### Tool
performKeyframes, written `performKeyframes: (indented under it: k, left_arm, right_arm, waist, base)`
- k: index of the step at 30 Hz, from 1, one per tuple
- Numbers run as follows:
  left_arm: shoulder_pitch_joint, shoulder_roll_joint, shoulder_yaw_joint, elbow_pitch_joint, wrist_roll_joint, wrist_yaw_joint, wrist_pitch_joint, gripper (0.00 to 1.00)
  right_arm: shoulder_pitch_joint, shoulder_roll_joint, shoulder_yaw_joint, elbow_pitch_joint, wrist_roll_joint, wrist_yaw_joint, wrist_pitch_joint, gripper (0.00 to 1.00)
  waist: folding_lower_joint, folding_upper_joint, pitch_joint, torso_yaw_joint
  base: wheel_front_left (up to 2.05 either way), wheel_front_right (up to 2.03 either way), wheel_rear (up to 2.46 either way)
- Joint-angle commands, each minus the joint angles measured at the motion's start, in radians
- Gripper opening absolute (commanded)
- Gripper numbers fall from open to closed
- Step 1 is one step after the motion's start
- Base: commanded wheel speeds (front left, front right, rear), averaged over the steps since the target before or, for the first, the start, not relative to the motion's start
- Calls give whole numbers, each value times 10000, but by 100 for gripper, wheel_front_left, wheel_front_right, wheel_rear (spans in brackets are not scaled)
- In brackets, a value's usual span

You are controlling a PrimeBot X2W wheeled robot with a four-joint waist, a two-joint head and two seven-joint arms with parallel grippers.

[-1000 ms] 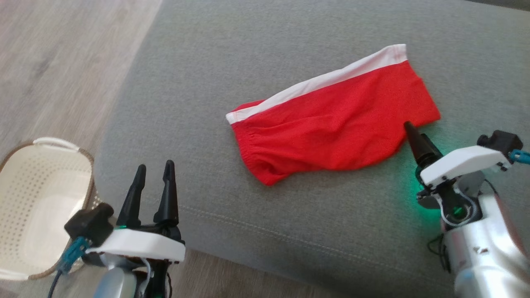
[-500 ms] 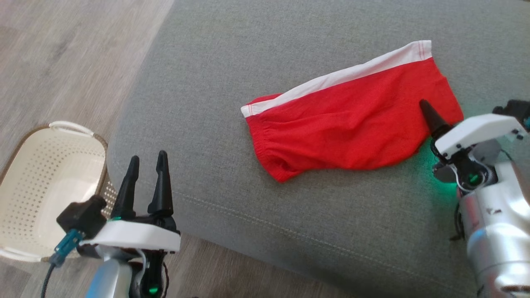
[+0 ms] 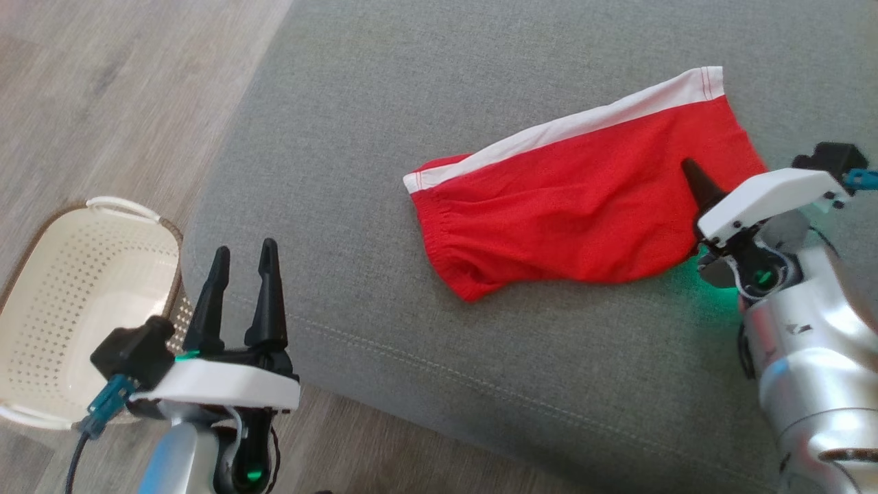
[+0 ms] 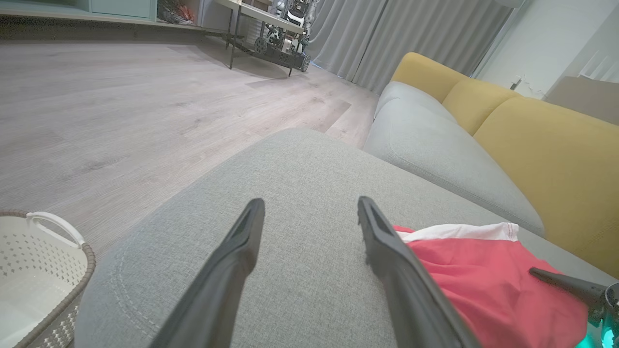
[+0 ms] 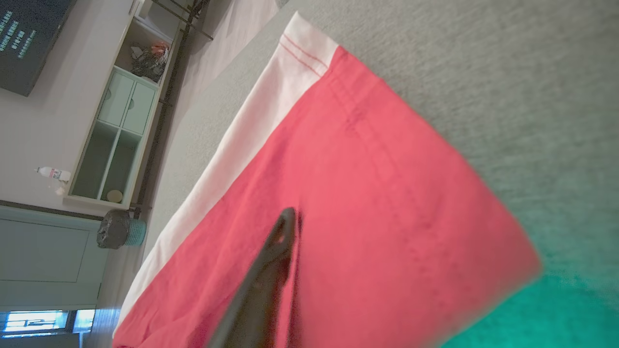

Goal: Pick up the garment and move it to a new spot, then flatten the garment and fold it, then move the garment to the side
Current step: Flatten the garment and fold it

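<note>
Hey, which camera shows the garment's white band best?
The head view: the white band runs uncovered, end to end, along the red garment. The right wrist view shows much of it close up, slightly blurred; the left wrist view catches a short strip past the left fingers.

Overall: bright, even daylight; shadows soft and faint.
Green glow: tints the grey cushion at the head view's right and the right wrist view's lower right.
Blur: red garment smeared at its lower right edge, right wrist view.
Distortion: wide-angle stretch at both wrist views' edges.
</note>
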State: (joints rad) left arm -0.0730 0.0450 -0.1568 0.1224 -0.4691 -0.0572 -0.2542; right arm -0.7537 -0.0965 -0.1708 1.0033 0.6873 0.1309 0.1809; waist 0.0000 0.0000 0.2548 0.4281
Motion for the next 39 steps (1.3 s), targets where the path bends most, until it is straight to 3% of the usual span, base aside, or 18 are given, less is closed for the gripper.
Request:
performKeyframes:
  k: [1,11,21,33,39]
  left_arm:
    - [-376,53,283,-368,-52,43,-76,100]
    - [-208,53,367,-341,-56,89,-76,100]
    - [69,53,518,-332,217,212,-76,100]
    - [207,53,331,-361,144,250,-76,100]
    - [165,53,337,-334,143,264,-76,100]
  right_arm:
    - [114,371,263,-45,56,-2,-54,0]
    - [577,447,289,-696,981,-2,-1681,0]
    - [966,460,-642,460,638,-2,-3784,0]
    - [1057,434,-1326,1016,-877,-2,-4375,0]
    - [751,457,-733,255,-1066,-2,-4416,0]
  waist:
    - [0,0,-23,-16]
    - [0,0,-448,-625]
    - [0,0,-973,-1443]
    - [0,0,-1169,-1431]
    - [0,0,-1205,-1204]
  base:
    - [0,0,0]
    - [0,0,0]
    - [0,0,0]
    - [0,0,0]
    - [0,0,0]
